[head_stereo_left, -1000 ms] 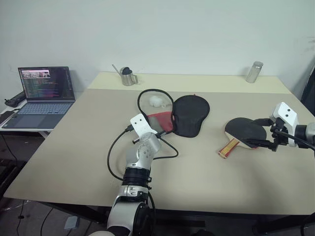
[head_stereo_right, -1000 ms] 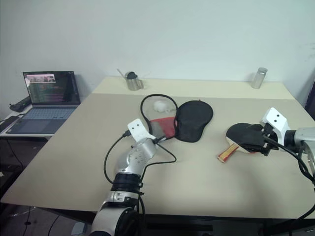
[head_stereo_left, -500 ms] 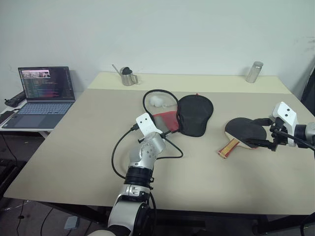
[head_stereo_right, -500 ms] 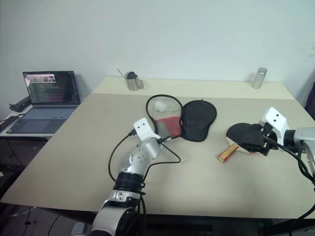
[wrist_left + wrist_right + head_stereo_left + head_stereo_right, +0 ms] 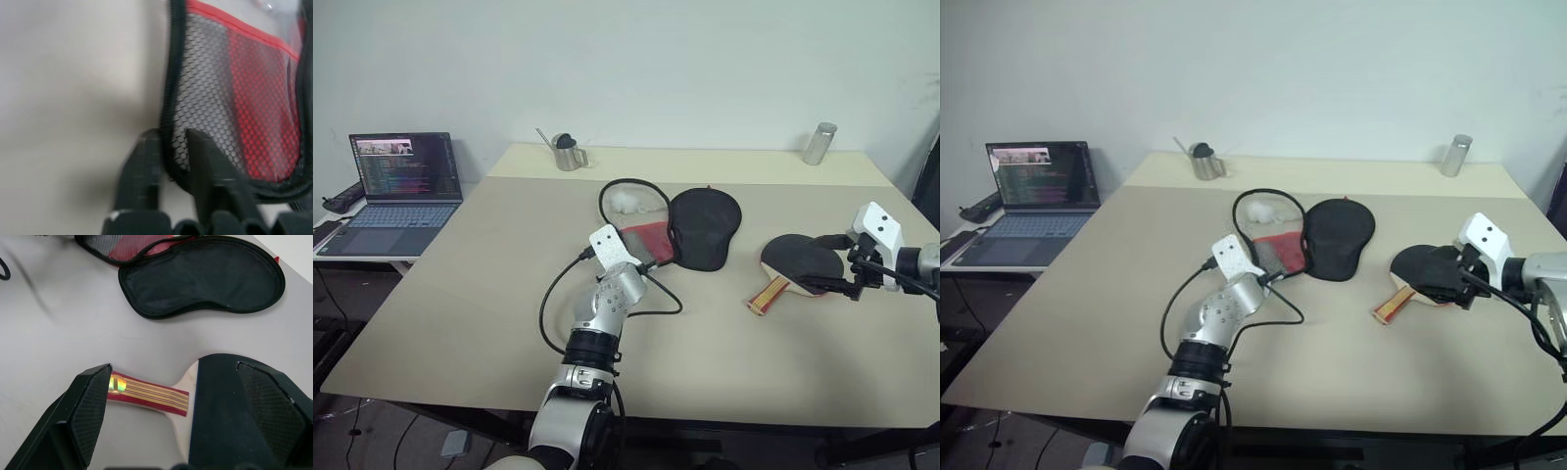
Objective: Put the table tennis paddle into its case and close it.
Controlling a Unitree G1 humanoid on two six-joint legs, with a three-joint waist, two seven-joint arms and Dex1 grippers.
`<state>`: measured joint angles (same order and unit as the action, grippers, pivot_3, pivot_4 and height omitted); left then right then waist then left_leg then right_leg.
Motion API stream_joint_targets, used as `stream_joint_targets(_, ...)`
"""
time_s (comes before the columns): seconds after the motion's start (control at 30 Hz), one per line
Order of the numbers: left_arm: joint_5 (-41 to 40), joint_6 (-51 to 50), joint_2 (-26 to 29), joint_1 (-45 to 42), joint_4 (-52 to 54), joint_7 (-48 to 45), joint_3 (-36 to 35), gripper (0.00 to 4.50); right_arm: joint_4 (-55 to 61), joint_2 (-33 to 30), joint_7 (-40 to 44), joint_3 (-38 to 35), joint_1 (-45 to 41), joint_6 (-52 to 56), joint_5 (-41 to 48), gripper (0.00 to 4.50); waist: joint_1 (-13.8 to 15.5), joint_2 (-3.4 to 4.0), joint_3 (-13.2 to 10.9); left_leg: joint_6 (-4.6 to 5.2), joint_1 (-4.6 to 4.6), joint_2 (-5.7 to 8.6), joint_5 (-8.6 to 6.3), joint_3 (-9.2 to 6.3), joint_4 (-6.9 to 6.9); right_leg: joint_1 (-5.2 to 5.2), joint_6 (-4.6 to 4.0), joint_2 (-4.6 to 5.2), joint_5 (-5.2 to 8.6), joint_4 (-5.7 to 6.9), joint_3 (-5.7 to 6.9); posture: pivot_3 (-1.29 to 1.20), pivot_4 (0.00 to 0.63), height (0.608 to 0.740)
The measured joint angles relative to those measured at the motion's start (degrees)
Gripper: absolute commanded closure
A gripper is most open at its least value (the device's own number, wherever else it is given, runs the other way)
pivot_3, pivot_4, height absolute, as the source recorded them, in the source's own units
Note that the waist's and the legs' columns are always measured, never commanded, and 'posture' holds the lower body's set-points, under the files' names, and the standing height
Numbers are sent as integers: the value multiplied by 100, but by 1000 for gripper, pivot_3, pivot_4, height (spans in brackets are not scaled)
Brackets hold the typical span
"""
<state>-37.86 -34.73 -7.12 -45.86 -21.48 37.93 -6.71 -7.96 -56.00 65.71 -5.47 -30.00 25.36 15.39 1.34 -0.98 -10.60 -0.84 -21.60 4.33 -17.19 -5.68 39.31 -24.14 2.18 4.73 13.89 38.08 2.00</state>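
The case lies open at the table's middle: a black half (image 5: 705, 227) on the right, a red and grey mesh part (image 5: 644, 241) on the left, and behind it a black looped rim around a white patch (image 5: 626, 201). My left gripper (image 5: 168, 139) is open by a narrow gap, one finger on each side of the mesh part's black zip rim (image 5: 171, 98). The table tennis paddle (image 5: 798, 259) lies flat to the right, its striped handle (image 5: 151, 394) towards the front. My right gripper (image 5: 824, 262) is open wide, astride the paddle where handle meets blade.
An open laptop (image 5: 406, 181) sits on a side stand to the left. A metal jug (image 5: 568, 154) and a metal canister (image 5: 819, 143) stand at the table's far edge. A black cable (image 5: 553, 304) loops from my left wrist.
The case has slid to the right, drawn along by my left gripper, and its fingers have now parted a little. The right gripper and the paddle have not moved.
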Motion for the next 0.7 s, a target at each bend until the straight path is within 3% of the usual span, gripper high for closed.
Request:
stream_joint_targets(0.23,-15,-1,7,-51,18,-134,128,31,3,152,-162,-2,-3,19,-7,0,-8,0,0,0,4,-1,0,4,0,0,0,-1,0,2,-4,0,150,740)
stream_joint_targets(0.47,153,-240,314,-949,-74,-990,-22,31,537,667,-1496,-10,-38,1112,-80,0,4,1,0,-1,-23,1,0,-12,31,-3,5,-1,-4,1,7,0,150,740)
stream_joint_targets(0.57,165,-821,870,-1194,-61,-1933,151,31,1121,886,-2213,-37,-50,2229,-74,0,-27,6,3,-1,-18,1,-1,-8,29,-3,5,-1,-4,4,1,0,150,740)
stream_joint_targets(0.7,344,-1584,2151,-1006,201,-3873,938,31,2032,2042,-3594,-622,-286,4262,-66,0,-137,7,3,-1,-22,-2,0,-16,31,-17,-4,-11,-9,20,-4,0,150,740)
